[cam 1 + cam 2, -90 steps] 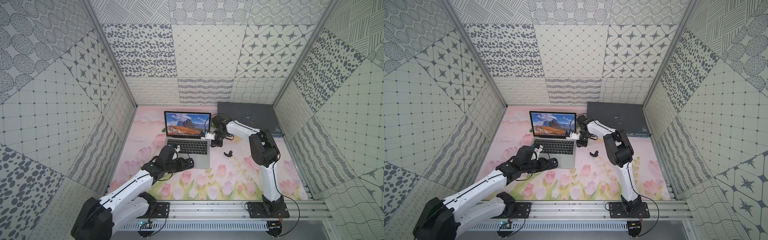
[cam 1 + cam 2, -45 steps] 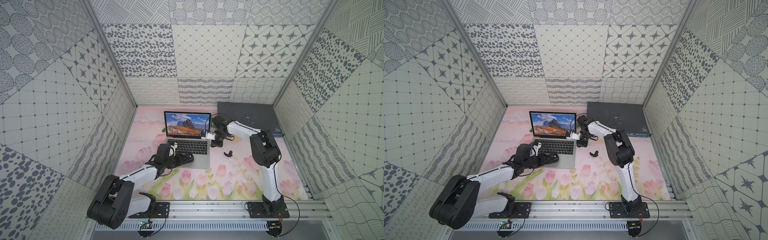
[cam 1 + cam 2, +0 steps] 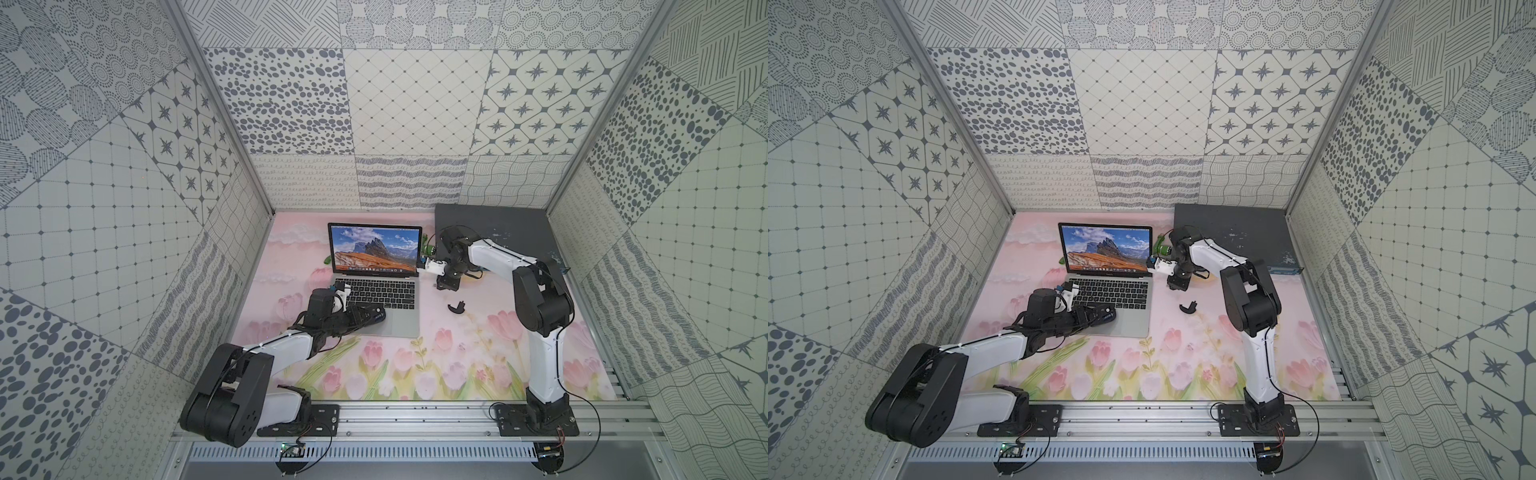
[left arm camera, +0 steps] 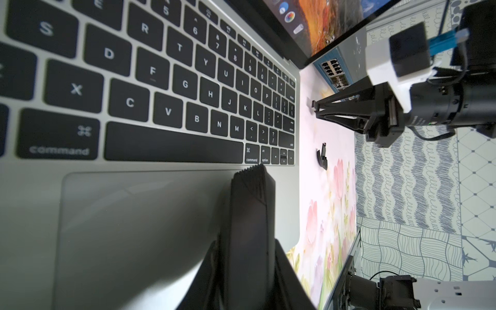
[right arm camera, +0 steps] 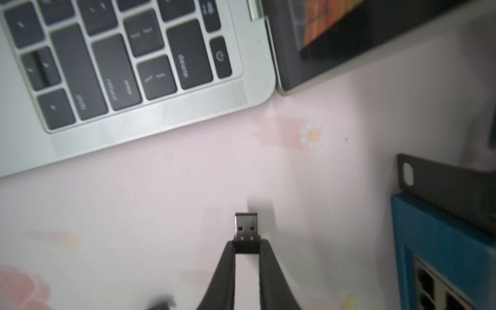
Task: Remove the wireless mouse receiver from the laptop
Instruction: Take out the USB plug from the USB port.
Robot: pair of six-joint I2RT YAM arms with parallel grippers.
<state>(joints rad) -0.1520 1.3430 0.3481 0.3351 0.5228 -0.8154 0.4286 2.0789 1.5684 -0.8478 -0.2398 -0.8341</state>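
The right gripper (image 5: pixel 246 249) is clamped on the wireless mouse receiver (image 5: pixel 246 230). In the right wrist view its 2 black fingers (image 5: pixel 228 268) pinch the receiver's black cap in the lower middle of the frame. The silver plug sticks out past the fingertips, fully bare. The receiver is out of the laptop (image 5: pixel 150 118) and well apart from its silver edge, which fills the upper left of that frame. It hangs over the pink floral mat (image 5: pixel 134 201), with its shadow just beside it; whether it touches the mat I cannot tell. The blue-faced network switch (image 5: pixel 442 241) sits at the right edge of the same frame.

In both top views the laptop (image 3: pixel 401 324) stands open at the centre, its screen lit with a mountain scene. The right gripper (image 3: pixel 441 286) points down just right of the keyboard; the receiver is too small to make out there. A small black piece (image 3: pixel 457 308) lies on the mat, to the lower right of that gripper.

The left gripper (image 4: pixel 253 174) is closed on a black object. The object shows between its fingers as 1 dark wedge in the lower middle of the left wrist view, lying over the laptop's palm rest at the right edge of the trackpad. In a top view the left gripper (image 3: pixel 1106 319) reaches in from the lower left across the laptop's front edge.
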